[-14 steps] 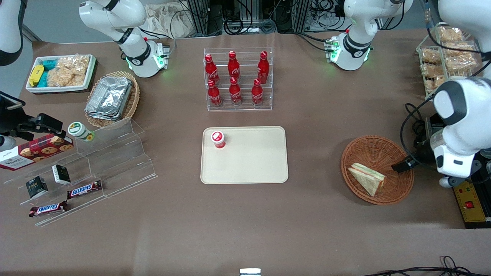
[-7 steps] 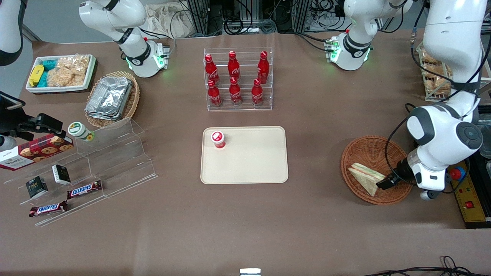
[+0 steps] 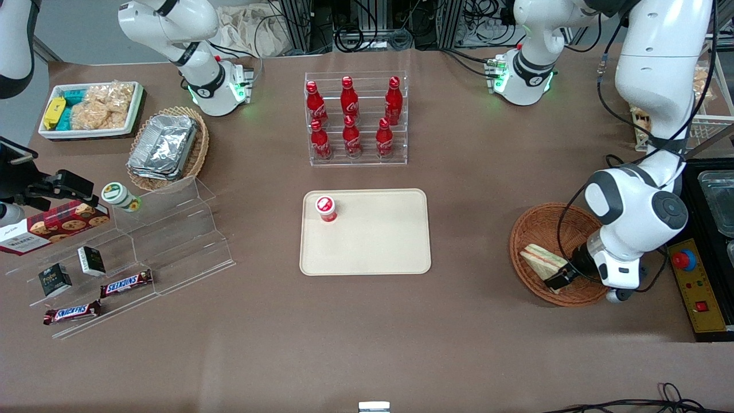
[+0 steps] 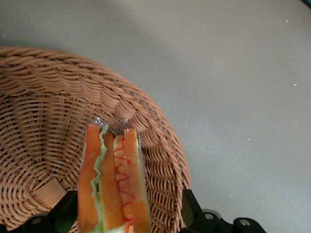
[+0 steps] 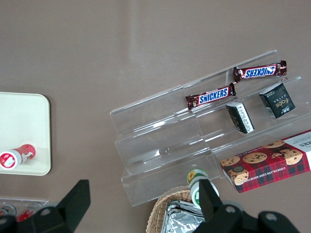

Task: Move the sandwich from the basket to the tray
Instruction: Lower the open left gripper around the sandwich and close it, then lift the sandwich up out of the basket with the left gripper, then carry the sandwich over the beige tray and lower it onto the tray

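Sandwich [image 4: 114,182] wedge, layered, in woven wicker basket [image 3: 536,226], hand [image 3: 559,279] spread astride it.

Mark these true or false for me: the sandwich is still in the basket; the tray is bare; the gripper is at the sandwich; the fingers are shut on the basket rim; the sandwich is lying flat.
1. The sandwich is in the basket. True.
2. The tray is bare. False: a small red-capped bottle stands on it.
3. The gripper is at the sandwich. True: one finger on each side of it.
4. The fingers are shut on the basket rim. False: they are open, straddling the sandwich.
5. The sandwich lies flat. False: it stands on edge, layers showing in the wrist view.
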Tool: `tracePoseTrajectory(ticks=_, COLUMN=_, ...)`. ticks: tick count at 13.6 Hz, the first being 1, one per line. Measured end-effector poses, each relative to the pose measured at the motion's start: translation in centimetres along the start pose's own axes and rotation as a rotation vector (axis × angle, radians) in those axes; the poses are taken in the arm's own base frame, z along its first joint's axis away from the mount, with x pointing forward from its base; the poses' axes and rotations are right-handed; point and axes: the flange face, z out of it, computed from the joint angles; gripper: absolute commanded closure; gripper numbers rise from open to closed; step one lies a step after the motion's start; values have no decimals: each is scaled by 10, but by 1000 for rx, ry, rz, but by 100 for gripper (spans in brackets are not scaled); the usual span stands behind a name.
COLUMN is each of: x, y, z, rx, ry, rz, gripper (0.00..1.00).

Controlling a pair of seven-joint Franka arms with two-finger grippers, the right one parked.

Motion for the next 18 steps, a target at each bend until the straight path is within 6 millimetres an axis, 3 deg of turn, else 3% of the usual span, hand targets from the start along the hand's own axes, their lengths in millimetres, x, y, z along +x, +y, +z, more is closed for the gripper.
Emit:
tracePoseTrajectory(ticks=3, x=1, y=-1, z=0, rx=0, ry=2, rz=0, gripper=71)
tracePoseTrajectory(ticks=6, x=1, y=5, z=-13, rx=-9, ry=15, rz=14, gripper=76)
tracePoseTrajectory(ticks=8, x=-1, y=16, z=-45, rx=25, ry=12, rz=84, gripper=80)
tracePoseTrajectory(ticks=10, x=-3, y=29, z=-105, rx=104, ry=-5, rz=170, gripper=82)
tracePoseTrajectory(ticks=13, x=-10, y=51, z=-216, rx=196, ry=-49, rz=237, gripper=82)
tracePoseTrajectory(ticks=15, x=-27, y=70, z=-280, rx=223, ry=-92, rz=290, gripper=82)
tracePoseTrajectory(ticks=18, x=-62, y=89, z=-357, rx=244, ry=-132, rz=350, gripper=83)
